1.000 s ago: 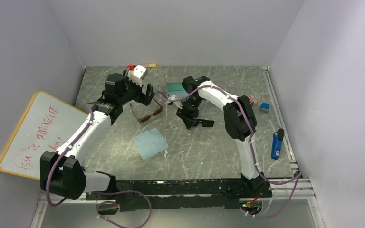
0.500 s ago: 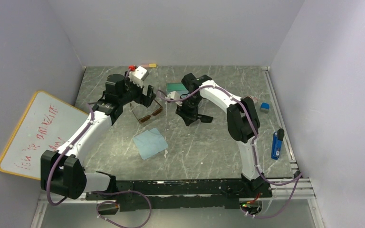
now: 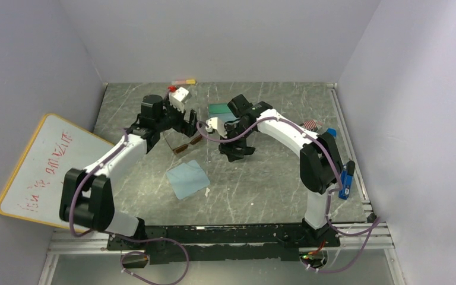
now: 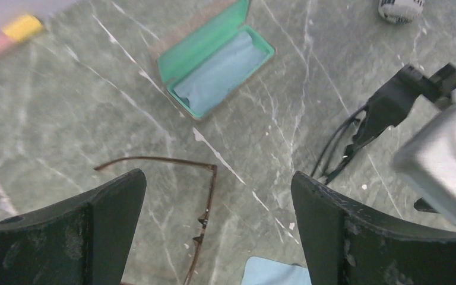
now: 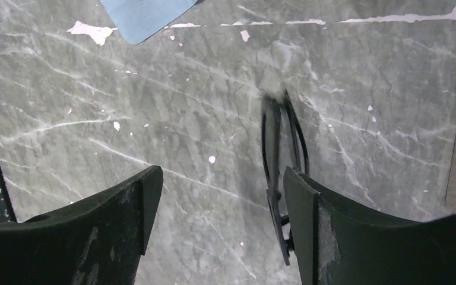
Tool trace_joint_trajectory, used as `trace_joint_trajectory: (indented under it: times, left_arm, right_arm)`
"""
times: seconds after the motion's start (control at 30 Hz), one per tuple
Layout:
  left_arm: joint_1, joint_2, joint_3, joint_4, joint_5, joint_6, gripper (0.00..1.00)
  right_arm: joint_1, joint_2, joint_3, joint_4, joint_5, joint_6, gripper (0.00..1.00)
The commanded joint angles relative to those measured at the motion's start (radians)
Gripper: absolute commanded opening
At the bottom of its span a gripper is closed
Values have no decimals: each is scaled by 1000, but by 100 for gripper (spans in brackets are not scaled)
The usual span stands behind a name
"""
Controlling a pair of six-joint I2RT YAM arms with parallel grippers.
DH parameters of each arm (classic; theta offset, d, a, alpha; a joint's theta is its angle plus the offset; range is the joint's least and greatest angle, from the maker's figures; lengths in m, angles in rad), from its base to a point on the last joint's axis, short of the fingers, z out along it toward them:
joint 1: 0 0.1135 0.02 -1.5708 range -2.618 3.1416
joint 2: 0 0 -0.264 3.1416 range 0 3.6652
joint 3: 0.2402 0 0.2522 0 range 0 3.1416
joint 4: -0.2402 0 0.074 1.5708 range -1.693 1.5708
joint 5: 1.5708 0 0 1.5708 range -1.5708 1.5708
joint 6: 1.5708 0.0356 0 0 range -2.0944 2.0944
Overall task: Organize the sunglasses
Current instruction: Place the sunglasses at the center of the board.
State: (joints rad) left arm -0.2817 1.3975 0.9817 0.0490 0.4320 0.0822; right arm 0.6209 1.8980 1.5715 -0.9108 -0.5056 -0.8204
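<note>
The thin-frame brown-amber sunglasses (image 3: 185, 142) lie on the table with temples unfolded; in the left wrist view (image 4: 205, 199) they sit below and between my open left jaws. My left gripper (image 3: 188, 122) (image 4: 217, 178) hovers over them, empty. The black sunglasses (image 3: 240, 152) (image 5: 278, 163) stand on edge against the inner face of one finger of my right gripper (image 3: 233, 147) (image 5: 222, 175), which is open wide just above the table. An open green case (image 3: 218, 109) (image 4: 217, 65) with a light-blue cloth inside lies just behind both grippers.
A loose light-blue cloth (image 3: 187, 178) (image 5: 148, 15) lies in front of the thin-frame pair. A whiteboard (image 3: 41, 166) leans at the left. A blue tool (image 3: 345, 178), a small blue block (image 3: 331, 132) and a striped object (image 3: 313, 124) lie at the right. A pink-yellow marker (image 3: 184, 81) lies at the back.
My left gripper moved down, over the thin-frame pair. My right arm's elbow swung right, and the black pair's sideways temple no longer shows.
</note>
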Motion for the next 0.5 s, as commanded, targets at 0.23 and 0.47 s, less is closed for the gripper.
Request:
trace_joint_trajectory:
  times: [0.23,0.47]
  left_arm:
    - [3,192,119,14,201,-60,97]
    - [3,180,64,75,152,-74,97]
  right_arm:
    - [-6,1,56,22,-18,-5,79]
    - [-4,-186,-203,284,147,-99,81]
